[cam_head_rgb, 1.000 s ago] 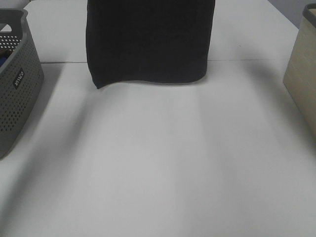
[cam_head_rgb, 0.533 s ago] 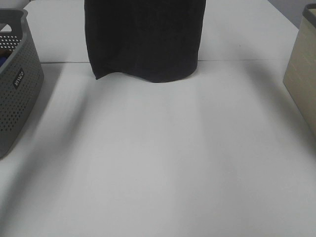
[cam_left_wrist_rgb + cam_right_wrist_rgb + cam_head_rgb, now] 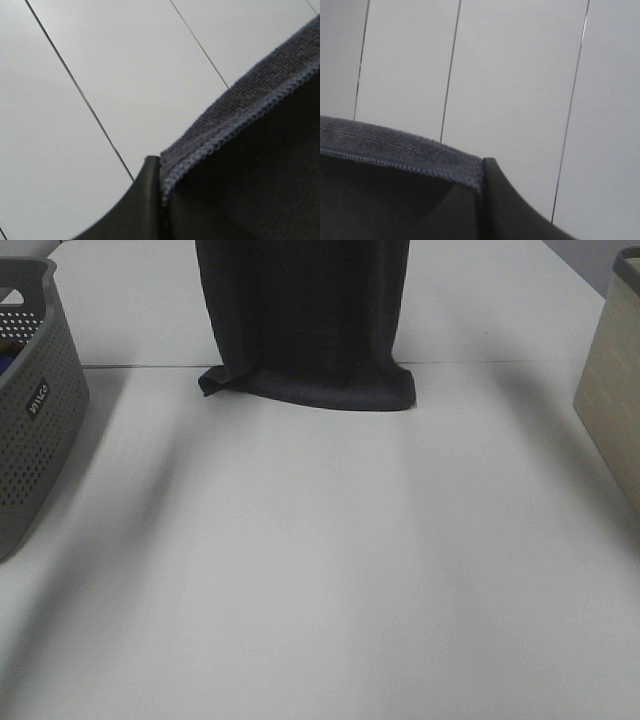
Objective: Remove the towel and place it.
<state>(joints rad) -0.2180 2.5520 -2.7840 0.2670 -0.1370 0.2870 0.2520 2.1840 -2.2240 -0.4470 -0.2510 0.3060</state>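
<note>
The dark charcoal towel (image 3: 305,320) hangs down from above the top edge of the exterior view, and its bottom hem rests bunched on the white table (image 3: 320,560) at the far middle. Neither gripper shows in that view. In the left wrist view my left gripper (image 3: 161,200) is shut on a hemmed corner of the towel (image 3: 250,150). My right gripper (image 3: 481,200) is likewise shut on the other hemmed corner of the towel (image 3: 385,165) in the right wrist view. Both wrist cameras face a pale panelled wall.
A grey perforated basket (image 3: 30,410) stands at the left edge of the table. A beige container (image 3: 612,400) stands at the right edge. A seam (image 3: 500,362) crosses the table just behind the towel's hem.
The towel has come down: its lower hem, hanging free a second ago, now touches the table and bunches there. The hanging part has narrowed.
</note>
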